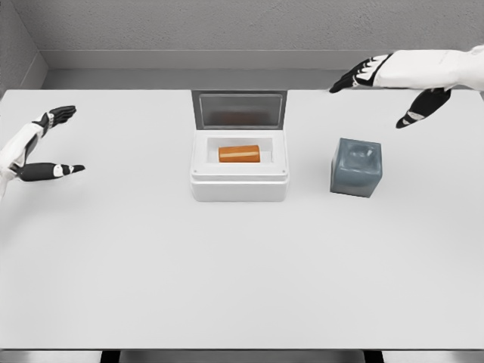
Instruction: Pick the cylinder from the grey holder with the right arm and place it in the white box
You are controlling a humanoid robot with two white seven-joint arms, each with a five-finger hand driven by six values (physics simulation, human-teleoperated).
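Centre of the frame, the white box (pixel 239 175) sits on the table (pixel 227 280) with its lid (pixel 239 108) standing open behind it. And there it is: the orange cylinder (pixel 239 153) lies on its side inside the box, down in the recessed well, long axis running left to right, clear of the walls as far as the view shows.

Just right of the box, a little apart from it, the grey holder (pixel 356 167) stands on the table. Its top shows a shallow hollow, and the hollow holds nothing.

Up at the upper right of the frame, the right hand (pixel 397 79) hangs above the far edge of the table, well apart from both containers. Fingers spread wide, thumb dropped low, nothing gripped.

Over at the left edge of the frame, the left hand (pixel 45 144) hovers near the table's left side, fingers stretched out and thumb splayed below them, holding nothing either.
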